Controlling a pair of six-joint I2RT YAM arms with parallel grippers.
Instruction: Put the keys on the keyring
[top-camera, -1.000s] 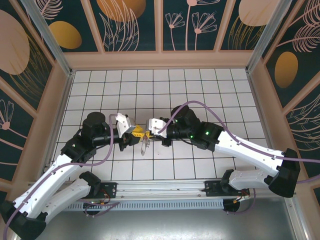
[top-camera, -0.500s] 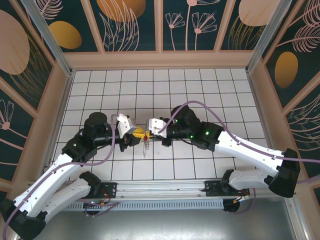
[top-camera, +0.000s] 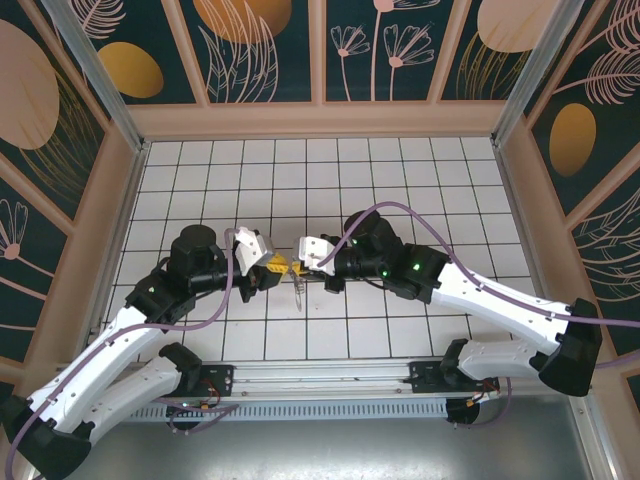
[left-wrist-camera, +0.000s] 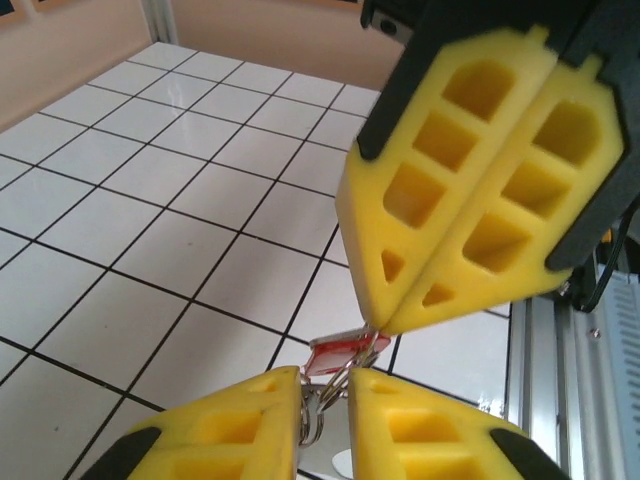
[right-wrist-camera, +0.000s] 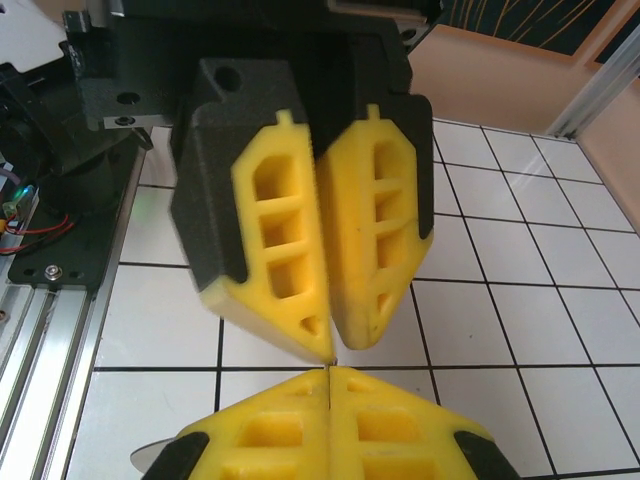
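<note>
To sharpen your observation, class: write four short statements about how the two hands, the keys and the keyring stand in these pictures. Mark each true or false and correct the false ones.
1. The right hand pinches the red-headed piece. True.
2. The left hand is wide open and empty. False: its fingers are closed on thin silvery metal, apparently the keyring.
3. The two hands meet tip to tip above the white tiled floor. True.
4. Both hands' fingers are blue. False: they are yellow.
</note>
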